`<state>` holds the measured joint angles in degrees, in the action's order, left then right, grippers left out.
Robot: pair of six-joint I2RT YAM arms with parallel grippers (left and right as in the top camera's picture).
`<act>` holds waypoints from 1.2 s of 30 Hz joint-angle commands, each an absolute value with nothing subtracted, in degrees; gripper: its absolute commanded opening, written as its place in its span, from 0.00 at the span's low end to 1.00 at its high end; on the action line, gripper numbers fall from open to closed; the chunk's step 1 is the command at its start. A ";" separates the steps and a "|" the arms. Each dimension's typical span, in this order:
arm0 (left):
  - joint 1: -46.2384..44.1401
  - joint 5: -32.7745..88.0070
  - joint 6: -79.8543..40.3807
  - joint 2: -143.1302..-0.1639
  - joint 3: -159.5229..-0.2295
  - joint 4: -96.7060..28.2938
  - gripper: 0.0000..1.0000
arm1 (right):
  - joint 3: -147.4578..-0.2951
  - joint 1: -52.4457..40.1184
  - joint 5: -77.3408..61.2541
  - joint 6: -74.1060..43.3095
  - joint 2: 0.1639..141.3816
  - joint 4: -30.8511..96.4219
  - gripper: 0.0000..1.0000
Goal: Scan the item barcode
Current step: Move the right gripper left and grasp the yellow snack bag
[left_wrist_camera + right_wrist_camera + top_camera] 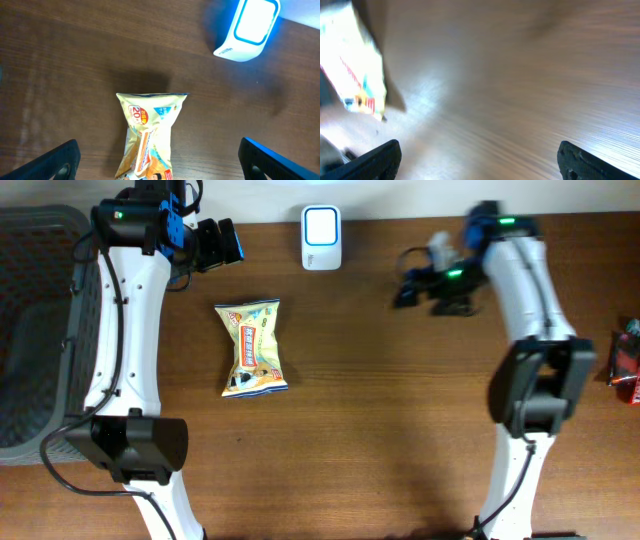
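- The yellow printed foil snack packet [252, 347] lies flat on the dark brown wooden surface [380, 430], below and to the left of the white rounded barcode scanner [321, 237] and well apart from it. It is held by nothing.
- The scanner stands at the far edge of the surface with its window lit pale blue. No item is presented to it.
- Left end effector [218, 242]: seen fully spread in the left wrist view, with nothing between its fingers. It hangs above the surface, just beyond the packet's top edge and to the left of the scanner.
- Right end effector [418, 285]: spread wide in the right wrist view, which is heavily blurred. Nothing is gripped. It sits to the right of the scanner, well apart from the packet.
- No barcode can be made out on the upward face of the packet, where only printed artwork is visible.
- Progress, as judged: whether a scan has been registered cannot be told. If it has not, the packet has yet to be picked up, turned barcode-first and brought to the lit window.
- The dark grey slatted plastic basket [40, 310] occupies the left edge and is partly hidden by the left arm. Nothing is seen in its visible part.
- A red packaged item [625, 360] lies at the right edge, cut off by the frame, outside any container.
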<state>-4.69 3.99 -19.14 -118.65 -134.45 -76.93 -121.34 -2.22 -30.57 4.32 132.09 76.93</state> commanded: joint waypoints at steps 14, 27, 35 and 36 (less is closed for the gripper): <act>-4.34 3.36 -19.53 -118.15 -134.50 -76.99 0.99 | -108.64 -30.15 -36.86 -7.35 132.53 54.13 1.00; -4.32 3.36 -19.51 -118.15 -134.47 -76.99 0.99 | -101.56 -38.37 -32.27 -22.26 132.55 41.36 0.51; -4.34 3.36 -19.51 -118.15 -134.47 -77.01 0.99 | -101.54 -36.69 -24.75 -24.99 132.49 45.04 0.04; -4.34 3.36 -19.53 -118.15 -134.50 -77.01 0.99 | -101.54 -36.05 -24.71 -24.97 132.49 45.67 0.04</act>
<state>-4.69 3.99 -19.14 -118.65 -134.45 -76.95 -101.97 -38.54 -28.58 -24.05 132.44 44.36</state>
